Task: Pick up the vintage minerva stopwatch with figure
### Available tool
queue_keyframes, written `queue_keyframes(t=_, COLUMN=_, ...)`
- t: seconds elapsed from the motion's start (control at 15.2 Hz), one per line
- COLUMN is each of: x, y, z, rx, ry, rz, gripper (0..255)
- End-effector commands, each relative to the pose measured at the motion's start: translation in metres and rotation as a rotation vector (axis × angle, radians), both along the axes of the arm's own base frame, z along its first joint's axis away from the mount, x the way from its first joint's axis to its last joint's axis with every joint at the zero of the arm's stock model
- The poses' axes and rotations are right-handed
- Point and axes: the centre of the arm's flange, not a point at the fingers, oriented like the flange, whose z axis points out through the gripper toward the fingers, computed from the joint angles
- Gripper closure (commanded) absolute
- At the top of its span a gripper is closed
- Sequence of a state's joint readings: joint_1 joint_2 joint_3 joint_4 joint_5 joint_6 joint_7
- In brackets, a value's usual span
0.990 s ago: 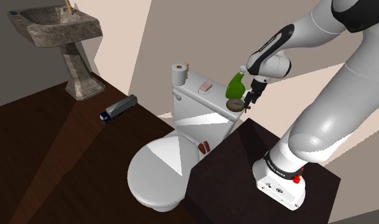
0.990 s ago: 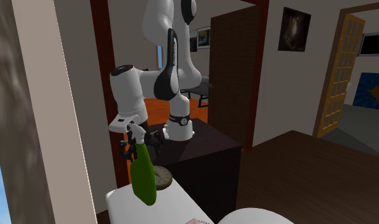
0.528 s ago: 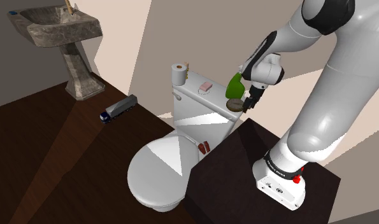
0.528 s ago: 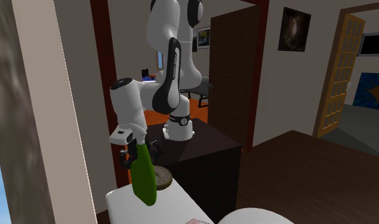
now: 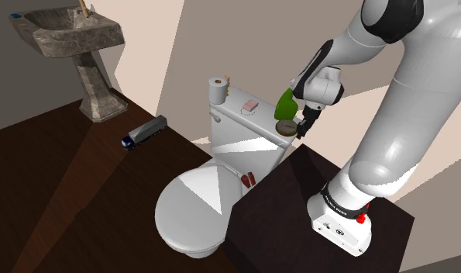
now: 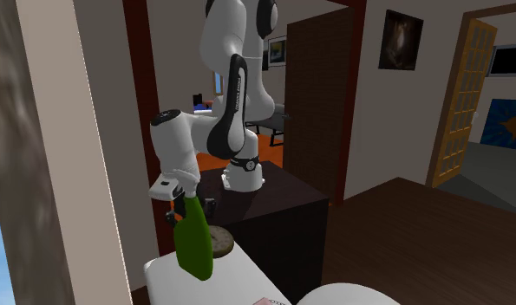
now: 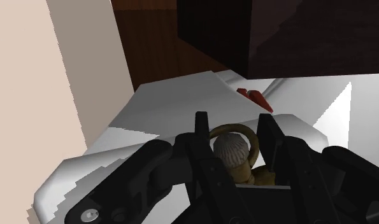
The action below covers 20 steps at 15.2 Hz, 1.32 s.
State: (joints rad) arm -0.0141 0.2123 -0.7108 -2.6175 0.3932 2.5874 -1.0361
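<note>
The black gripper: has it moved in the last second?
Yes. In the second exterior view the gripper has sunk lower against the green bottle, toward the stopwatch on the white toilet tank.

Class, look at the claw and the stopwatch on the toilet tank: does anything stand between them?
Nothing visible does. The claw is down at the stopwatch, whose knob and ring sit between its open fingers. The green bottle stands beside the stopwatch on the toilet tank lid, not between them.
</note>
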Motion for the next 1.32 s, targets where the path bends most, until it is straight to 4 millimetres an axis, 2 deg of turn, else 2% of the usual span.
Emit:
queue_keyframes(t=0.0, x=0.000, y=0.000, z=0.000, rx=0.000, ry=0.000, rz=0.000, gripper=255)
queue_keyframes(t=0.2, x=0.001, y=0.000, z=0.000, rx=0.000, ry=0.000, rz=0.000, gripper=255)
queue_keyframes(t=1.19, x=0.001, y=0.000, z=0.079, rx=0.000, ry=0.000, rz=0.000, gripper=255)
queue_keyframes(t=1.25, x=0.001, y=0.000, z=0.080, rx=0.000, ry=0.000, rz=0.000, gripper=255)
